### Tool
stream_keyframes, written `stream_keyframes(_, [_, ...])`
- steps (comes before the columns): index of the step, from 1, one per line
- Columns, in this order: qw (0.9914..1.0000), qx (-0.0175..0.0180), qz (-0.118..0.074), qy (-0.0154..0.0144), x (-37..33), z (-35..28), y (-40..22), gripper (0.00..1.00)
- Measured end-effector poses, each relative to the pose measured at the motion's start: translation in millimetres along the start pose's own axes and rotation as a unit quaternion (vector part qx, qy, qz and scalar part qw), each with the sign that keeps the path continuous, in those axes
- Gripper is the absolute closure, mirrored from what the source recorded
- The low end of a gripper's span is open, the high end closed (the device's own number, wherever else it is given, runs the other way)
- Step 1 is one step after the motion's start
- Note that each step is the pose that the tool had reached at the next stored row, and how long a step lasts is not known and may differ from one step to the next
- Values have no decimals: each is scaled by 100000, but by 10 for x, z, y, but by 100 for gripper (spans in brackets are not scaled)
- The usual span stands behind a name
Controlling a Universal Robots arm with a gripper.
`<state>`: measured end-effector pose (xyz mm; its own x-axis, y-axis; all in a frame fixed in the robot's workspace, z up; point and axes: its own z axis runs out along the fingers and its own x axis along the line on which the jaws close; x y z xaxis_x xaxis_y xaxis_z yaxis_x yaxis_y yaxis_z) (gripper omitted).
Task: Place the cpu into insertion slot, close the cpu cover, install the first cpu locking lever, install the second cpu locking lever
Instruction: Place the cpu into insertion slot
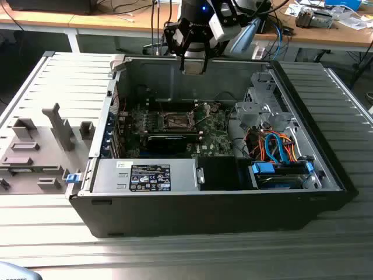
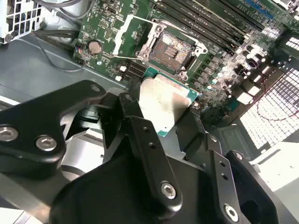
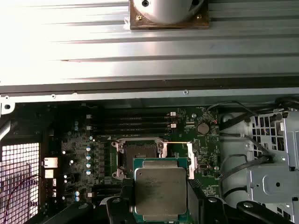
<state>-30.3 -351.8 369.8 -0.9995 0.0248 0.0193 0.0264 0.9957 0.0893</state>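
The black multi-link gripper [image 1: 194,63] is clenched on the small flat square cpu with a pale silver-grey metal face [image 1: 194,65]. In both wrist views its dark fingers [image 2: 133,119] press against two opposite edges of the chip [image 2: 168,100], whose green border shows around the metal face [image 3: 160,189]. The chip is held in the air, clear of the board.

In the exterior view the gripper hangs over the far wall of the open black computer case [image 1: 204,216], which lies on its side on the ridged grey metal table [image 1: 175,256]. Well below the gripper, on the green motherboard [image 1: 217,140], sits the square insertion slot with a dark centre and silvery rim [image 1: 175,121]. The slot's centre is bare [image 2: 175,49], and in both wrist views it lies just past the chip's leading edge [image 3: 138,151].

The thin silver metal cpu cover [image 2: 122,30] is swung open and stands beside the slot, on the side toward the metal drive cage. A long black expansion card [image 1: 166,142] lies on the board, nearer the case's front wall than the slot is. A tangle of orange and blue cables [image 1: 274,146] sits low in the case, off to the exterior view's right of the gripper.
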Motion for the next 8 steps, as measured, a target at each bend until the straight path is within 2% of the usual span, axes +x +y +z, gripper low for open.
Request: stream_keyframes(8, [100000,2,2,1,8,14,-1,45])
